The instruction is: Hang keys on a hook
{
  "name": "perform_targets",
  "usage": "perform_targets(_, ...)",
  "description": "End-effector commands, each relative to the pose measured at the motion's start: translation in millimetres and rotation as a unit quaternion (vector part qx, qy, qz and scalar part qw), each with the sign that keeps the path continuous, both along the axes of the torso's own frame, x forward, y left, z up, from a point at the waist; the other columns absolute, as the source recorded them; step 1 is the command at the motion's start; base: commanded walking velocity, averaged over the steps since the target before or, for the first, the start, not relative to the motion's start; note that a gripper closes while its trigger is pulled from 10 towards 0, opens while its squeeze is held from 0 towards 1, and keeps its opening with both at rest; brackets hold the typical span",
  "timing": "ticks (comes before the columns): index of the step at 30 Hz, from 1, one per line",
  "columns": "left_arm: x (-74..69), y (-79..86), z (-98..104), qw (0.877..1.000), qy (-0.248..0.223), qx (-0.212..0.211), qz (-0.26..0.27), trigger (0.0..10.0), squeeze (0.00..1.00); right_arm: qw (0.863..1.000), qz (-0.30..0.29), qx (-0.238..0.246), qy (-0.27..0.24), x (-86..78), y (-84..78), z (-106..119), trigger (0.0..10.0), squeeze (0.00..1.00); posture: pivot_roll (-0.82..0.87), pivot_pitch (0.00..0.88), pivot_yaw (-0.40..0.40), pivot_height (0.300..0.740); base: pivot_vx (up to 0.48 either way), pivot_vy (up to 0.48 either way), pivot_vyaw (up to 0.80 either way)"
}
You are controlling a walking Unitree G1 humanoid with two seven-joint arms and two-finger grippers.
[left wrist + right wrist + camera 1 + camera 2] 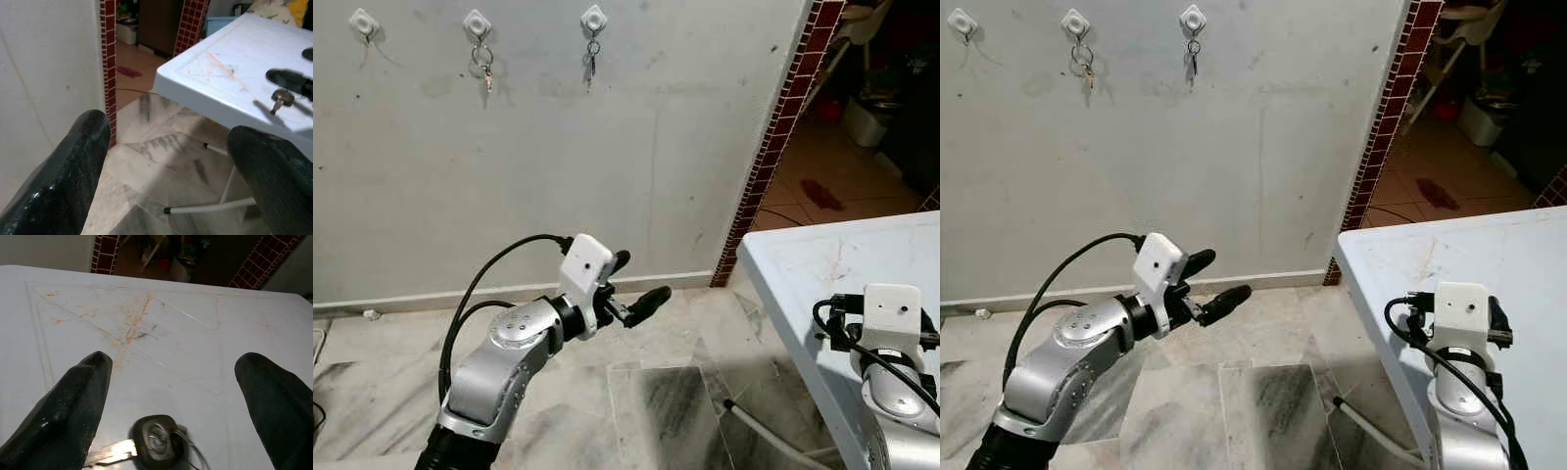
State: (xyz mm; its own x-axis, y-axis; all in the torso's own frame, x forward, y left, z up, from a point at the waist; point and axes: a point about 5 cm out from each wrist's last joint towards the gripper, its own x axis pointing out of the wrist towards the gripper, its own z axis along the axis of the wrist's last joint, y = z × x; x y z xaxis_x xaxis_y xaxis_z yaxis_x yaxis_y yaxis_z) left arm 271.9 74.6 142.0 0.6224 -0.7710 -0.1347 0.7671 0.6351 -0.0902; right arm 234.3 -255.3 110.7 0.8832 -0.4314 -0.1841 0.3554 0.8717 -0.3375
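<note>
Three white hooks line the top of the wall: the left hook [362, 22] is bare, the middle hook [477, 22] and the right hook [594, 17] each carry keys [483, 65]. A key with a black head [155, 443] lies on the white table [832, 264], below the fingers of my open right gripper [173, 361], near their tips. The left wrist view catches the same key [279, 100] under a right finger. My left gripper [641, 282] is raised over the floor, open and holding nothing, well below the hooks.
A red-brick tiled edge [781, 127] ends the wall, with a doorway into a cluttered room [862, 117] to its right. White table legs [766, 433] cross the marble floor [656, 392] beside me. A skirting strip [411, 297] runs along the wall's foot.
</note>
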Motion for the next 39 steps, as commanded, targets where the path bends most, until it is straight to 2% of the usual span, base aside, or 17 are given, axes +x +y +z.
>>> perform_targets(1,1.3,-1.5,2,1.0,-0.009,0.003,-0.002,10.0,0.0,0.999,0.017,0.003,-0.027,5.0,7.3,11,10.0,0.0,0.05,0.0,-0.018,0.74,0.0,0.0,0.0)
perform_targets(12,1.2,-3.0,3,1.0,0.003,-0.012,-0.007,10.0,0.0,0.999,0.04,0.022,-0.029,9.4,23.1,8,10.0,0.0,0.05,0.0,-0.017,0.74,0.0,0.0,-0.12)
perform_targets(15,0.6,-3.5,0,1.0,0.013,-0.011,-0.006,10.0,0.0,0.998,0.04,0.022,-0.03,10.0,22.9,8,10.0,0.0,0.05,0.0,-0.017,0.74,0.0,0.0,-0.8)
perform_targets(39,0.3,-4.3,0,1.0,0.016,-0.018,-0.015,10.0,0.0,0.998,0.045,0.022,-0.028,10.5,23.2,8,10.0,0.0,0.04,0.0,-0.02,0.74,0.0,0.0,0.0)
